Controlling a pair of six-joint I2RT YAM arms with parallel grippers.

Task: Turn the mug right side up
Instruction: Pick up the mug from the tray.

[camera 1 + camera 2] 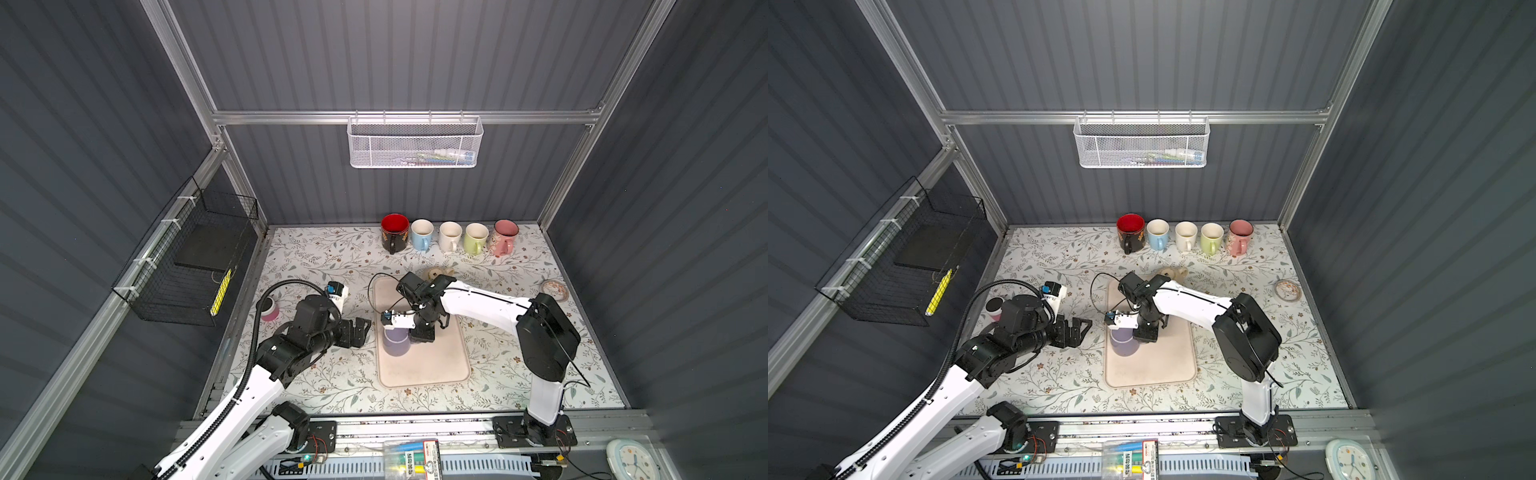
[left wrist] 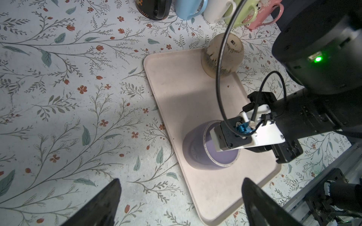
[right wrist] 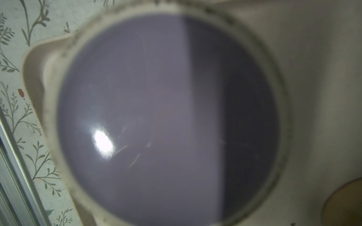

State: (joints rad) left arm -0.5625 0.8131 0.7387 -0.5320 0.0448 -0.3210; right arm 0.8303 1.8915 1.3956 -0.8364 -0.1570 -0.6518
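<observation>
— On the tray (image 1: 436, 365), near its left edge: what was entered?

— One purple mug (image 1: 395, 341), mouth down, flat base up. Task entry: not yet turned. Nothing of the flip was done, as far as could be seen.

— Arms?

— Right arm (image 1: 482, 301): wrist lowered close against the mug's side, its own camera filled by the base. Right fingers: hidden behind the wrist and the mug, so whether they pinched anything could not be told. Left fingers (image 2: 105, 203): spread wide, empty, just beside the tray, pointed at the mug but apart from it.

— Left to do?

— By my reckoning, all of it: a sure hold, a lift, the turn, then setting it down mouth up.

— Other stock by the tray?

— One beige mug (image 2: 223, 54), also mouth down, at the far end. Whether it was on the rim or just past it could not be told.

— The desk (image 1: 332, 257)?

— Floral cover. Back row, five mugs upright: black with red inside (image 1: 394, 232), blue (image 1: 422, 235), white (image 1: 449, 236), green (image 1: 476, 237), pink (image 1: 504, 237). One roll of tape (image 1: 553, 287) near the right edge.

— The room?

— Dark ribbed walls and a metal frame. A white mesh basket (image 1: 415, 143) hung on the back wall and a black wire basket (image 1: 187, 266) on the left wall.
</observation>
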